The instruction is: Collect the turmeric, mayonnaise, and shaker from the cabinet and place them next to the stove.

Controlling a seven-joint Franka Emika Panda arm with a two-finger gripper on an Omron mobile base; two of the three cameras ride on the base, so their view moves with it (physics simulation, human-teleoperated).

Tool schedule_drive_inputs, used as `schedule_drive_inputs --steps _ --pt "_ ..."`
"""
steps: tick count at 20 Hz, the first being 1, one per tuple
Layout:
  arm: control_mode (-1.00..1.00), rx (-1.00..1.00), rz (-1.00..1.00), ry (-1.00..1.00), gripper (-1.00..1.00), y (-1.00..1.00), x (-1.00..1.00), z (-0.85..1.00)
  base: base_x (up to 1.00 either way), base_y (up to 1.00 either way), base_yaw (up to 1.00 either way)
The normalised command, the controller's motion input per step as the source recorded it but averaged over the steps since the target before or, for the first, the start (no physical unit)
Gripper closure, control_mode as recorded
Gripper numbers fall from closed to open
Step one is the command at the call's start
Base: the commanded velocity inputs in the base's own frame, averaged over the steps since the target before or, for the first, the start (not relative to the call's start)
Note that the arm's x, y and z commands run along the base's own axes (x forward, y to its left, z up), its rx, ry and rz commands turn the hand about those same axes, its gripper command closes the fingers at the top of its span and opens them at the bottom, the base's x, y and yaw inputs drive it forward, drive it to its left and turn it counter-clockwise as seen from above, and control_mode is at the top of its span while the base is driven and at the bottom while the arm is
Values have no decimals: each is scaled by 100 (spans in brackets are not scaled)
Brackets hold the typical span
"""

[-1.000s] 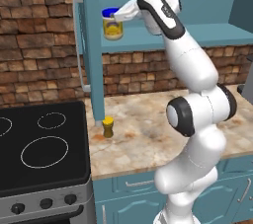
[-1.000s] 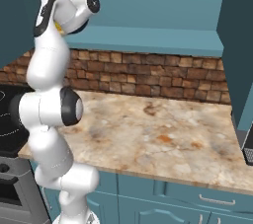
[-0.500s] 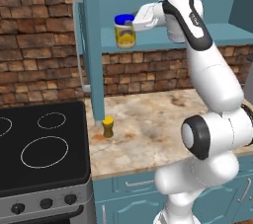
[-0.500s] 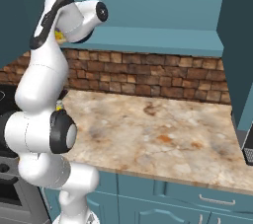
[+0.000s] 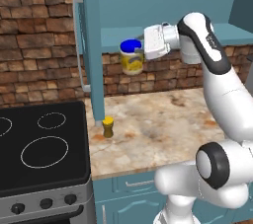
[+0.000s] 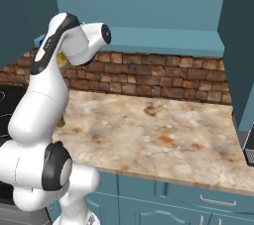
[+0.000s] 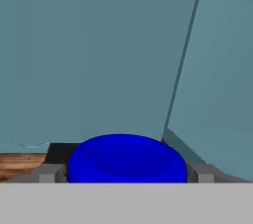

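The mayonnaise [image 5: 131, 58], a pale jar with a blue lid and yellow label, hangs in the air below the cabinet [image 5: 163, 1] shelf, in front of the brick wall. My gripper [image 5: 138, 52] is shut on it from the right. In the hand view the blue lid [image 7: 127, 161] sits between the finger tips [image 7: 49, 173]. The turmeric [image 5: 107, 127] stands upright on the counter just right of the stove [image 5: 39, 154]. The shaker is out of view.
The tall cabinet door [image 5: 92, 45] stands open, edge-on, just left of the jar, with its pale handle [image 5: 79, 40]. Marbled counter [image 5: 163, 129] stretches right of the stove. A brick wall [image 6: 149, 75] backs it. A dark appliance [image 6: 249, 147] sits at the far right.
The gripper has carried the mayonnaise out from the cabinet shelf, to the right and downward. The arm's elbow has swung right. The turmeric has stayed put.
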Motion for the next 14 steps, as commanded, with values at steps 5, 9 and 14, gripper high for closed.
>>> schedule_drive_inputs --steps 5,9,14 --pt "-100 -1 17 0 100 -4 -15 -76 0 0 0" --pt "-100 -1 14 0 100 -1 0 -85 0 0 0" --pt "-100 -3 13 0 100 0 0 -89 0 0 0"
